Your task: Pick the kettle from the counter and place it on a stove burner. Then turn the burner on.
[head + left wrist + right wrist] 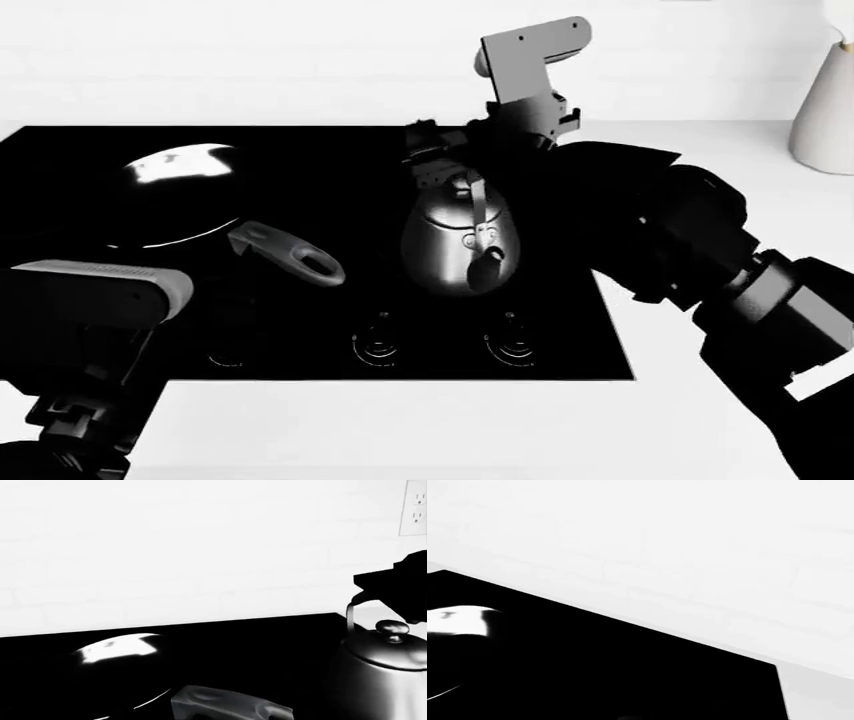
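the kettle (461,240) stands upright on the glossy black cooktop (561,330), a little right of centre in the head view, its shiny steel body catching light and its arched handle rising over the knobbed lid. the right pincer (447,140) sits at the top of that handle in the upper middle of the frame, but its fingers merge with the dark handle and the black glass, so i cannot tell whether they are clamped on it or apart. the right arm runs from there down to the lower right corner. to the left of the kettle, well apart from it, lies the dark frying pan (174,195), its grey handle (287,252) pointing toward the kettle's base without touching it. a row of round knobs (380,345) shows along the near edge of the cooktop, below the kettle. the left pincer (80,430) is low in the lower left corner, over the white table (400,430) edge; its fingers are not visible, so i cannot tell their state. in the left wrist view the kettle (383,670) fills the lower right with the pan (113,670) at lower left, and a wall socket (415,507) sits at the upper right. a pale vase (825,110) stands at the right edge of the head view.
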{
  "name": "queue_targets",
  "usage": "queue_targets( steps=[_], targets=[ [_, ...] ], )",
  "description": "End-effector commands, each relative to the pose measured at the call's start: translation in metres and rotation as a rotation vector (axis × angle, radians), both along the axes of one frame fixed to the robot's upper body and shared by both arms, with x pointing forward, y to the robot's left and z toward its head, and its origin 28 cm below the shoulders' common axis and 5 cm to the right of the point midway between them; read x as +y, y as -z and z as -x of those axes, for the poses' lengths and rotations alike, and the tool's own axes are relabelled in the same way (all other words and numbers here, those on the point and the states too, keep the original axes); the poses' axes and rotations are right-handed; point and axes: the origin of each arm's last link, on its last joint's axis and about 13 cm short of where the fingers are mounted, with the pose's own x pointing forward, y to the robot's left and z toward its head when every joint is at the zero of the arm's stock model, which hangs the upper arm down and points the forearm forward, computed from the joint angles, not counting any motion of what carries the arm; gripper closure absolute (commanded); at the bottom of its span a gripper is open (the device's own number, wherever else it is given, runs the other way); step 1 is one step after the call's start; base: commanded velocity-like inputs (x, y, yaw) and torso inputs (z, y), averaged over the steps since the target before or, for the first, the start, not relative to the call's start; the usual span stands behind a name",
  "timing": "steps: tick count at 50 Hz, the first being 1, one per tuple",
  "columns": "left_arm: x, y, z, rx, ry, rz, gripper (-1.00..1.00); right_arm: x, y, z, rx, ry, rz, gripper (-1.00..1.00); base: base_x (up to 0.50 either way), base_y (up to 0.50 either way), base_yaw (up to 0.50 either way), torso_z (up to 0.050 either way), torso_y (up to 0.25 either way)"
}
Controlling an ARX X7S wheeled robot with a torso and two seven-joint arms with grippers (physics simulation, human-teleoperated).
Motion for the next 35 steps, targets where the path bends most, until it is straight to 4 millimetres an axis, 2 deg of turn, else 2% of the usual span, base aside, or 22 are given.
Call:
queue_targets(
  steps=[1, 10, 15, 19, 29, 35],
  targets=[
    [0.000, -0.001, 0.000, -0.003, 0.000, 0.004, -1.00, -0.001, -0.014, 0.026, -0.047, 0.023, -0.015, -1.00, 0.00, 0.00, 0.00, 0.000, 0.000],
    [0.001, -0.003, 0.001, -0.008, -0.001, 0.006, -1.00, -0.008, -0.024, 0.045, -0.075, 0.080, -0.027, -1.00, 0.00, 0.00, 0.00, 0.000, 0.000],
    [0.001, -0.003, 0.001, -0.010, 0.000, 0.012, -1.00, -0.010, -0.019, 0.059, -0.077, 0.107, 0.037, -1.00, 0.00, 0.00, 0.00, 0.000, 0.000],
    [0.001, -0.002, 0.001, -0.010, 0.002, 0.009, -1.00, -0.015, -0.026, 0.073, -0.046, 0.159, -0.017, -1.00, 0.00, 0.00, 0.00, 0.000, 0.000],
    [0.001, -0.003, 0.002, -0.012, 0.004, 0.005, -1.00, -0.014, -0.038, 0.117, 0.051, 0.202, -0.018, -1.00, 0.00, 0.00, 0.00, 0.000, 0.000],
    [0.001, -0.002, 0.003, -0.012, 0.006, 0.007, -1.00, -0.011, -0.033, 0.143, 0.092, 0.217, -0.015, -1.00, 0.00, 0.00, 0.00, 0.000, 0.000]
  ],
)
